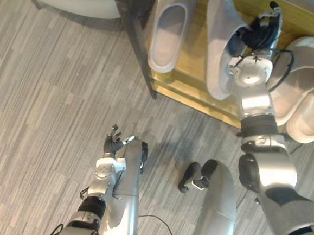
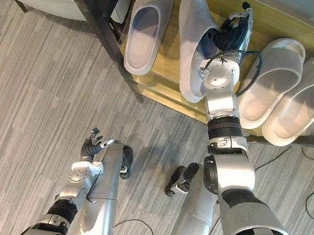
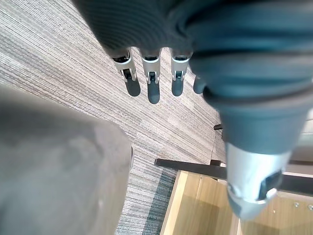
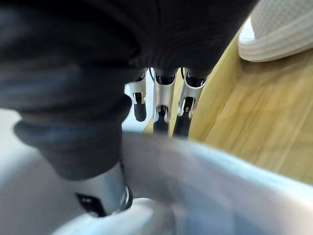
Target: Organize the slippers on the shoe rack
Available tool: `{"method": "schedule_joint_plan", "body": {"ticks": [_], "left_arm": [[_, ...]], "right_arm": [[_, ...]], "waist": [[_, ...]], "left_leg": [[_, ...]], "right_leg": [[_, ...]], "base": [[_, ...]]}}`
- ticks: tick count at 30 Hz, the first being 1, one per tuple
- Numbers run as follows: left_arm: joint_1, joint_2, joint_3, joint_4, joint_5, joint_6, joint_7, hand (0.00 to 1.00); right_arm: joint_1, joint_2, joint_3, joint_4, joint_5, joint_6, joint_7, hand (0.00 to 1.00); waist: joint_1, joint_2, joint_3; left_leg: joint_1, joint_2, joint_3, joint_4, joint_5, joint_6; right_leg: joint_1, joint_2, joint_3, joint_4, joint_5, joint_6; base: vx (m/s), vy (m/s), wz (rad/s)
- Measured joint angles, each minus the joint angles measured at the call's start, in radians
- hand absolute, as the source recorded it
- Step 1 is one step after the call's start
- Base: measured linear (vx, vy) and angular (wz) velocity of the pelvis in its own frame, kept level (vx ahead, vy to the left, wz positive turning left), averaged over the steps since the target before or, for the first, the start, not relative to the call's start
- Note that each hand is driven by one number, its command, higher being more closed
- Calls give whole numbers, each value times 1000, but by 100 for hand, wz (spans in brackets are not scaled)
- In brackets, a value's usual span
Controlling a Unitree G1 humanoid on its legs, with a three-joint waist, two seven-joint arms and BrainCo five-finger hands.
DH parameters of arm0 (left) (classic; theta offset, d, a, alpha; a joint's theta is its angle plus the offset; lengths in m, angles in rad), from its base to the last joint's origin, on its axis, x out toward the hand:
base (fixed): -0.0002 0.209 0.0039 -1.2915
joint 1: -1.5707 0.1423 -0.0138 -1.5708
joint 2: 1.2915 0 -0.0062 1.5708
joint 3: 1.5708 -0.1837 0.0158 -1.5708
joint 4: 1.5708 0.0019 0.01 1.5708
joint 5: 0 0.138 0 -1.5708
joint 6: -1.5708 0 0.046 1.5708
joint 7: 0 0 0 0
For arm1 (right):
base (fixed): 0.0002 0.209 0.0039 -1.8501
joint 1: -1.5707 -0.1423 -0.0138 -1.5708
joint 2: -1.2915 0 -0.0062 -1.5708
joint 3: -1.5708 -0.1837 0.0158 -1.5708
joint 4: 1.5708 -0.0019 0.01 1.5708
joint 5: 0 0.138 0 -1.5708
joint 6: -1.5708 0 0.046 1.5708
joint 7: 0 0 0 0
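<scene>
On the light wooden shoe rack (image 2: 162, 88), the right robot hand (image 2: 230, 32) pinches a smooth pale grey foam slipper (image 2: 190, 49) by its band, beside its twin (image 2: 144, 32) and two ribbed off-white slippers (image 2: 274, 78); the left robot hand (image 2: 92, 145) hangs open over streaked grey carpet (image 2: 40, 86) before the rack

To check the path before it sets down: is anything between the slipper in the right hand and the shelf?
Nothing visible is in the way. The right hand holds the grey slipper over bare wood of the shelf, between its mate and the white pair; contact I cannot tell.
</scene>
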Motion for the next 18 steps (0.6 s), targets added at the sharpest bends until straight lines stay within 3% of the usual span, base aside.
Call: {"method": "schedule_joint_plan", "body": {"ticks": [18], "left_arm": [[0, 6, 1, 45, -9, 8, 1, 0]], "right_arm": [[28, 44, 8, -27, 18, -3, 7, 0]], "waist": [[-2, -1, -31]], "left_leg": [[7, 17, 11, -12, 0, 0]], "right_leg": [[1, 12, 3, -13, 1, -2]], "base": [[1, -8, -1]]}}
